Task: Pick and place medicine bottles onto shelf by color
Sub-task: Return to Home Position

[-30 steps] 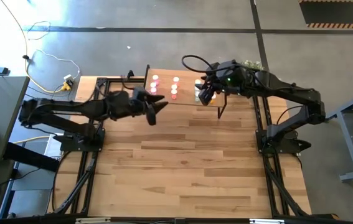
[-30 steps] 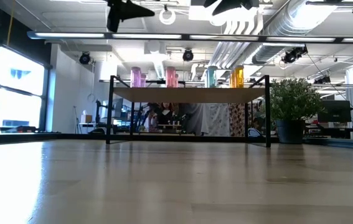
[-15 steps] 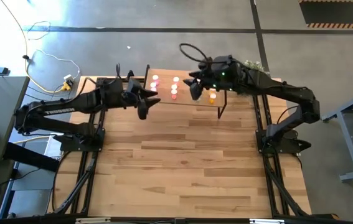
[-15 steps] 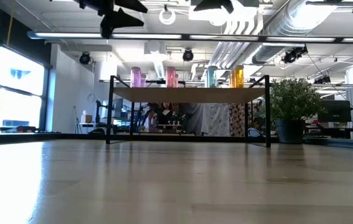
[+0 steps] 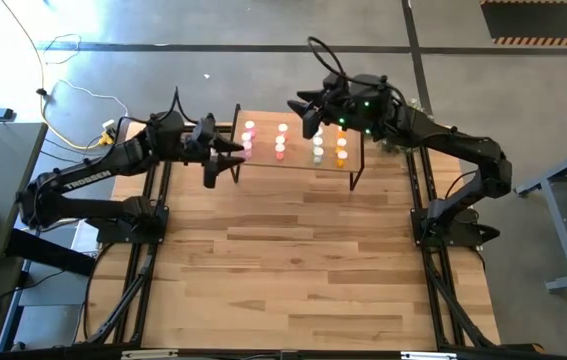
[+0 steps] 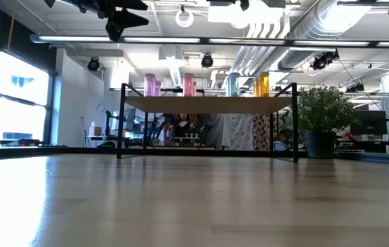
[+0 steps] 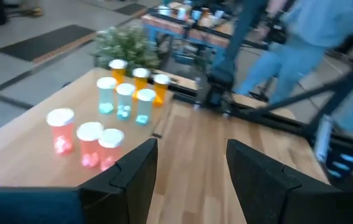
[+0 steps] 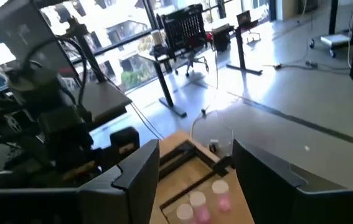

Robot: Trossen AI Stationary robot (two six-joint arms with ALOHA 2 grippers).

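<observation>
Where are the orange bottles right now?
In the high view, the orange bottles stand at the right end of the shelf, just right of the pale green bottles.

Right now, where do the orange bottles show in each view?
High: orange bottles, rightmost column on the shelf.
Low: orange bottles, rightmost atop the shelf.
Left wrist: orange bottles, farthest group, near the plant.
Right wrist: not in it; only pink bottles show.
Landmark: the shelf.
</observation>
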